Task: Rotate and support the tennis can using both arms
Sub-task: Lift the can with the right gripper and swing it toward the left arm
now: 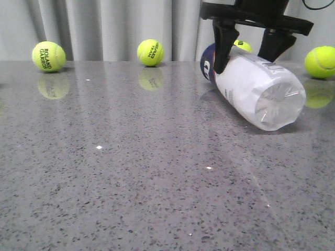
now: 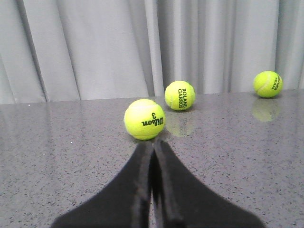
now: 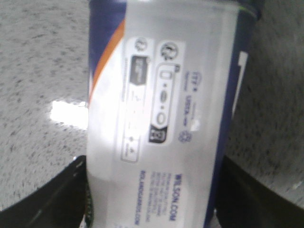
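Lying on its side on the grey speckled table (image 1: 131,172), the tennis can (image 1: 256,89), its label reading "WILSON.COM", sits between the spread fingers of the right gripper (image 1: 250,49), which straddles it from above. Balls marked "ROLAND GARROS" (image 1: 48,56) and "Wilson 3" (image 2: 144,119) rest nearby. The left gripper (image 2: 153,152) is pressed together, empty, well apart from the can.

Front view sits low, facing the curtain (image 1: 104,26) across the surface (image 1: 131,172); the left wrist view shares that curtain (right wrist hangs close overhead).
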`<state>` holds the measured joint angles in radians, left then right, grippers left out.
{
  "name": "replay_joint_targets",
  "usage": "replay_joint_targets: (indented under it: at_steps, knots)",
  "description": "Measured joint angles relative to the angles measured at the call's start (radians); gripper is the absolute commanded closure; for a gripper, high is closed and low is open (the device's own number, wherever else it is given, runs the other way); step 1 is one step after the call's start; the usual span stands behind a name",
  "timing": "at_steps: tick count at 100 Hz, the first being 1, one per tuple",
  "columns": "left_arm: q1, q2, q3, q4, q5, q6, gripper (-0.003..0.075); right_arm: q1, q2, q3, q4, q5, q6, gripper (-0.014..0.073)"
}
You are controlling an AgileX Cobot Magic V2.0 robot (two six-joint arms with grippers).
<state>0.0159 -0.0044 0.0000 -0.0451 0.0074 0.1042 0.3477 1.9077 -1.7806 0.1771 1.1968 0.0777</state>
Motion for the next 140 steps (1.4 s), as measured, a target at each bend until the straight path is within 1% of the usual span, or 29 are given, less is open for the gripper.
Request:
replay_joint_targets:
  at_steps: [9, 23, 28, 42, 49, 56, 63, 73, 100, 119, 140]
  knots:
    - [0.000, 0.000, 0.000, 0.000, 0.000, 0.000, 0.0740, 0.028, 0.001, -0.068, -0.003, 0.027, -0.137, 0.0317]
    - [0.000, 0.000, 0.000, 0.000, 0.000, 0.000, 0.0740, 0.084, 0.001, -0.142, -0.003, 0.036, -0.410, 0.0317]
    - [0.000, 0.000, 0.000, 0.000, 0.000, 0.000, 0.0740, 0.104, 0.001, -0.151, -0.003, 0.039, -0.536, 0.0317]
    - [0.000, 0.000, 0.000, 0.000, 0.000, 0.000, 0.0740, 0.164, 0.002, -0.156, -0.003, 0.046, -0.834, 0.0317]
    - [0.000, 0.000, 0.000, 0.000, 0.000, 0.000, 0.0740, 0.192, 0.007, -0.156, -0.003, 0.047, -0.956, 0.0317]
    - [0.000, 0.000, 0.000, 0.000, 0.000, 0.000, 0.0740, 0.216, 0.014, -0.156, -0.003, 0.047, -1.046, 0.0317]
    - [0.000, 0.000, 0.000, 0.000, 0.000, 0.000, 0.0740, 0.236, 0.024, -0.156, -0.003, 0.047, -1.104, 0.0317]
    - [0.000, 0.000, 0.000, 0.000, 0.000, 0.000, 0.0740, 0.259, 0.040, -0.156, -0.003, 0.047, -1.146, 0.0317]
    - [0.000, 0.000, 0.000, 0.000, 0.000, 0.000, 0.0740, 0.284, 0.069, -0.156, -0.004, 0.047, -1.181, 0.0317]
    - [0.000, 0.000, 0.000, 0.000, 0.000, 0.000, 0.0740, 0.287, 0.075, -0.156, -0.004, 0.047, -1.259, 0.0316]
    - [0.000, 0.000, 0.000, 0.000, 0.000, 0.000, 0.0740, 0.288, 0.105, -0.158, -0.004, 0.047, -1.273, 0.0316]
